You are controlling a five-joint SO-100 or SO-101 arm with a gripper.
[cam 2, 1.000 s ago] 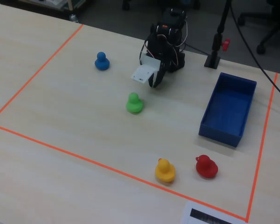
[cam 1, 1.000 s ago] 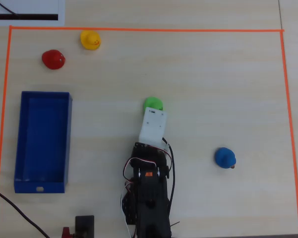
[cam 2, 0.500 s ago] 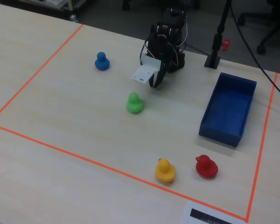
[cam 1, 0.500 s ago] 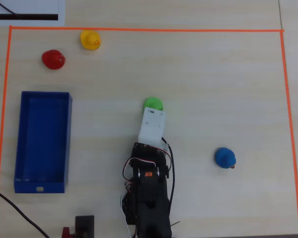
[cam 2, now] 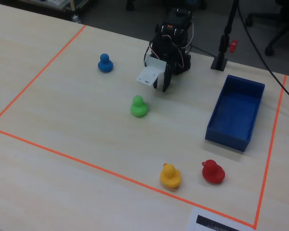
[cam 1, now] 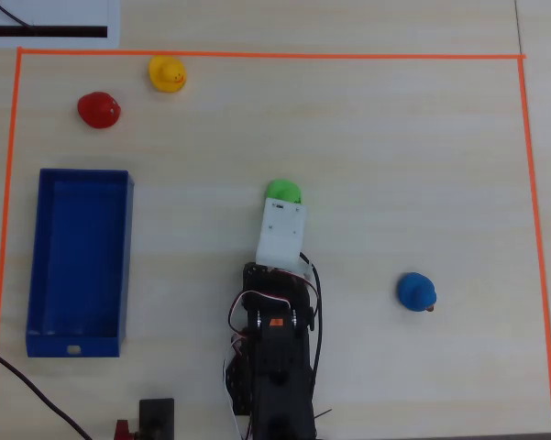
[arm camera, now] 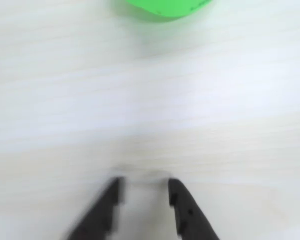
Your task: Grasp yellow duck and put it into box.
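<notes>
The yellow duck (cam 1: 168, 74) stands at the upper left of the overhead view, near the orange tape; in the fixed view it (cam 2: 170, 176) is at the front. The dark-blue box (cam 1: 78, 261) lies empty along the left side, and shows on the right in the fixed view (cam 2: 229, 136). My gripper (arm camera: 145, 186) is open and empty, low over bare table near the arm's base. In the fixed view it (cam 2: 163, 87) points down just behind the green duck. It is far from both the yellow duck and the box.
A green duck (cam 1: 282, 192) sits just ahead of the gripper and shows at the top of the wrist view (arm camera: 164, 7). A red duck (cam 1: 99, 109) stands beside the yellow one. A blue duck (cam 1: 416, 291) is on the right. Orange tape (cam 1: 257, 55) frames the work area.
</notes>
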